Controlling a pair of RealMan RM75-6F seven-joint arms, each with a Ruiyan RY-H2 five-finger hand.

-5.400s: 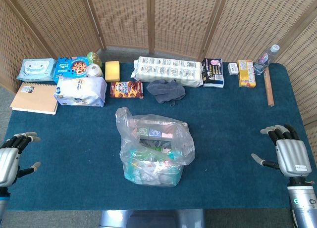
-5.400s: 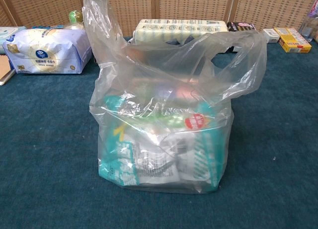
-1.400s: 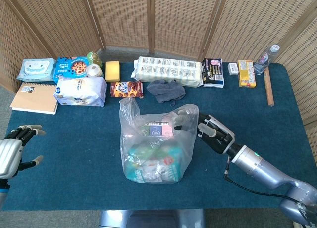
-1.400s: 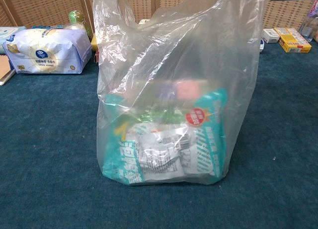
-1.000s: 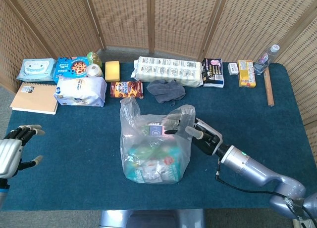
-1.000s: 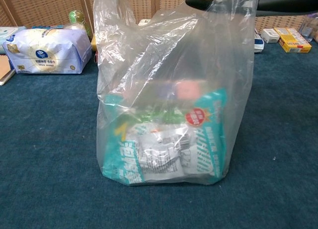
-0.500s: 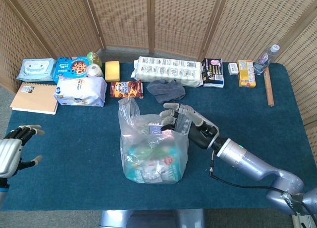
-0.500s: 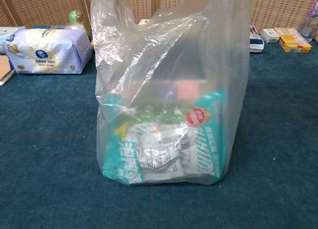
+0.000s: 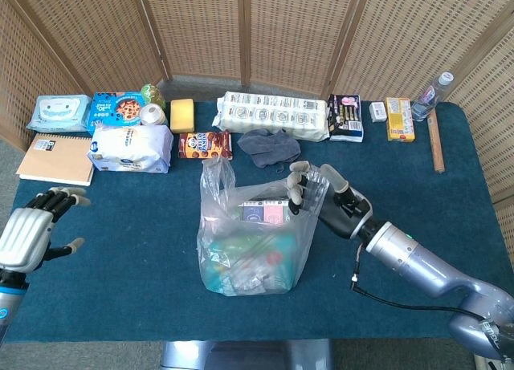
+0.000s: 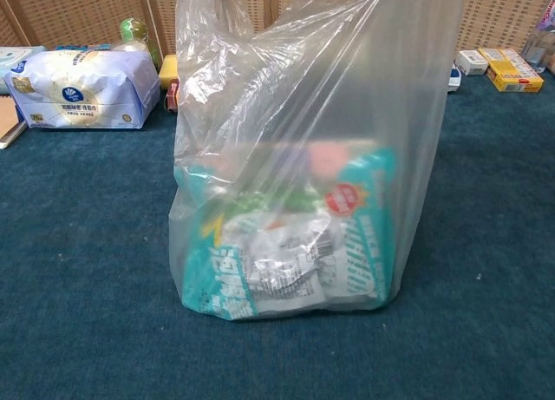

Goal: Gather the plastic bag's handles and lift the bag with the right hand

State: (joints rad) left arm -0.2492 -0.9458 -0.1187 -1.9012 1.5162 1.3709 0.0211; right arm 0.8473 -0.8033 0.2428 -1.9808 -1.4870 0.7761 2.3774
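The clear plastic bag (image 9: 249,245) full of packets stands mid-table on the blue cloth; in the chest view the bag (image 10: 303,209) fills the middle. My right hand (image 9: 323,195) is at the bag's upper right, its fingers (image 9: 295,185) curled through the right handle and holding that side up taut. The left handle (image 9: 215,174) stands free on the far left side of the bag. At the table's left edge my left hand (image 9: 29,233) hovers with its fingers spread and nothing in it. Neither hand shows in the chest view.
Behind the bag lie a grey cloth (image 9: 270,145), a cookie box (image 9: 205,145) and a roll pack (image 9: 274,115). A tissue pack (image 9: 130,148) and notebook (image 9: 56,159) sit at the left. A bottle (image 9: 431,95) and wooden stick (image 9: 436,145) are far right.
My right hand has drawn the right handle up and slightly rightward, pulling the bag's right side taut. My left hand has edged in toward the table.
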